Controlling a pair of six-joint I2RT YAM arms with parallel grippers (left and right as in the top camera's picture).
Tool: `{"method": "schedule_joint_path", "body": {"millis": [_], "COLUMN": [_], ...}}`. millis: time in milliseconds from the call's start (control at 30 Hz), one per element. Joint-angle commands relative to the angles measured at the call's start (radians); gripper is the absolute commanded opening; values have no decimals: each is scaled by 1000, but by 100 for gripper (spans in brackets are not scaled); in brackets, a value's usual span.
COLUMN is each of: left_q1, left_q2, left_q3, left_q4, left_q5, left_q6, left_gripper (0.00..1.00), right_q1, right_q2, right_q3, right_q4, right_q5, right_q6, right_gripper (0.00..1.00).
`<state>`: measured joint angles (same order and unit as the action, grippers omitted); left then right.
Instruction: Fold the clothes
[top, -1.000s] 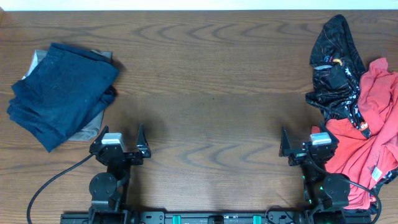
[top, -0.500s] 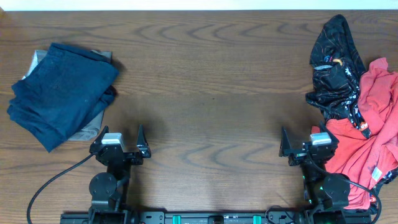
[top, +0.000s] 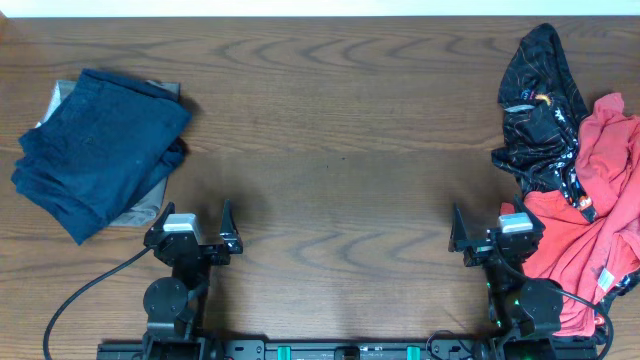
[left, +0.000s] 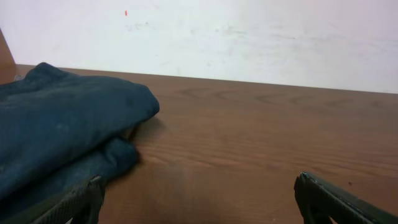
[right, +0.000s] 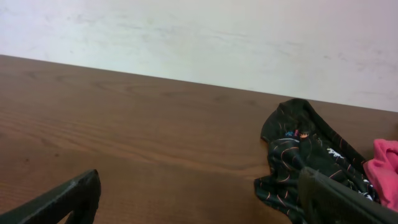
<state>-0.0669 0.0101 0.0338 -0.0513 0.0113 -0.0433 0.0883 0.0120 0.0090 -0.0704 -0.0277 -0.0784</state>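
The left gripper (top: 190, 235) is held wide open at the near side of the table (top: 330, 150), and nothing is held in it. The right gripper (top: 497, 237) is spread just as wide and is empty too. Navy-blue clothes (top: 95, 150) are piled at the far left. A black shiny garment (top: 540, 110) and a coral-red T-shirt (top: 590, 220) are heaped at the right, just beside the right gripper. Nothing is seen to have moved since the earlier pictures.
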Motion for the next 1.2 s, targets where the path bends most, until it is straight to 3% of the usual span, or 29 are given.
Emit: {"method": "schedule_joint_path", "body": {"millis": [0,433,667,800,967,1167], "left_q1": [6,5,5,5,5,5], "left_q2": [-6,-6,-6,10,39,111], "left_q3": [-30,-30,-30,-30,-30,18], "left_q4": [-15,-14,-22,-20,-20,-32], "left_q5": [-23,-23,-23,-23,-2,192], "left_q6": [21,20,20,20,-75,-80], "left_gripper": [98,98,98,98,98,98], "right_q1": [-1,-1,-1,-1,-1,-4], "right_q2": [-3,-3,-3,-3,22,167], "right_q3": [-3,-3,-3,3,73,238], "right_q4": [-1,-1,0,-10,-126,-317], "right_q5": [-6,-7,-11,-8,92,206], "right_q6": [-13,-12,211,251,251,251], "right_gripper": [99,99,99,99,99,99]}}
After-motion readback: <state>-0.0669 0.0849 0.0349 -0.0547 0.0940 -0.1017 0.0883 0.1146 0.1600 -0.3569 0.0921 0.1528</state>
